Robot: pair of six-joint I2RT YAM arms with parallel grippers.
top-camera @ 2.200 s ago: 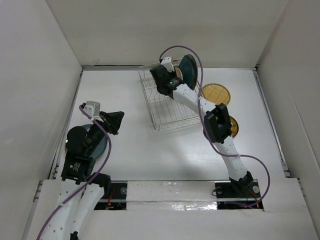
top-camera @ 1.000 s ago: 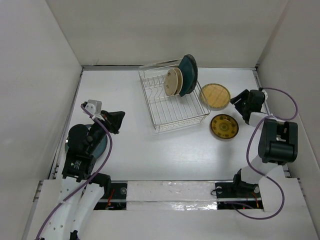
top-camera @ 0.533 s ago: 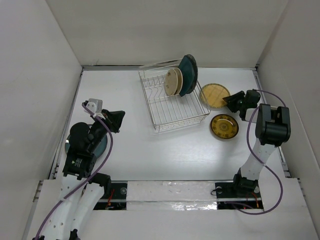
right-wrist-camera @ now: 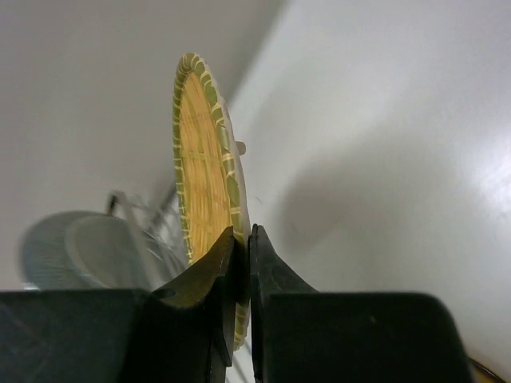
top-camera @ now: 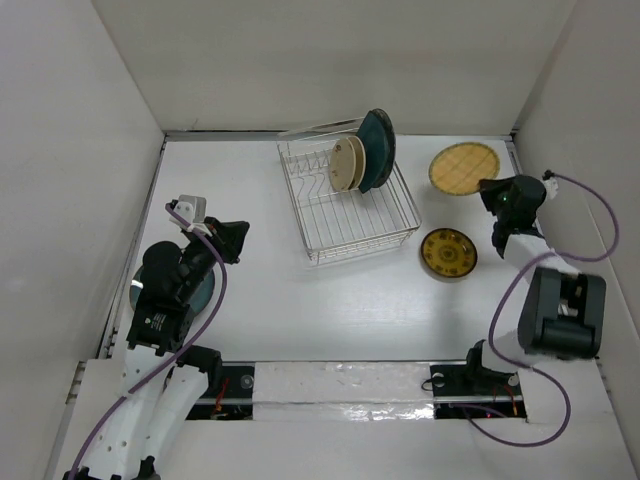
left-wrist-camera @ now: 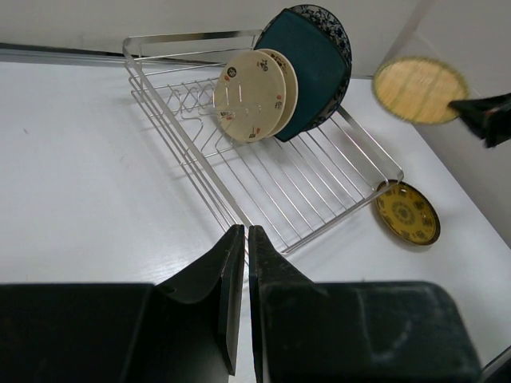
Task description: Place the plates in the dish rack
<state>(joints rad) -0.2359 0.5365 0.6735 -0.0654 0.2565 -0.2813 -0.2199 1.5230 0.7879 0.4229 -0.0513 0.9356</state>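
A round, woven-textured yellow plate point(top-camera: 464, 167) is pinched at its rim by the right gripper point(right-wrist-camera: 242, 239), right of the wire rack point(top-camera: 350, 226); the left gripper point(left-wrist-camera: 240, 239) is pressed together, left of it.

silver rack point(top-camera: 350, 225), cream plate point(top-camera: 347, 165), dark teal plate point(top-camera: 378, 150), green-rimmed yellow crosshatched plate point(top-camera: 464, 168), gold floral plate point(top-camera: 448, 254).

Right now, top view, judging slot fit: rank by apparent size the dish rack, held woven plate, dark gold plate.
1. dish rack
2-3. woven plate looks slightly bigger than dark gold plate, but it is held up nearer the camera, so unsure.
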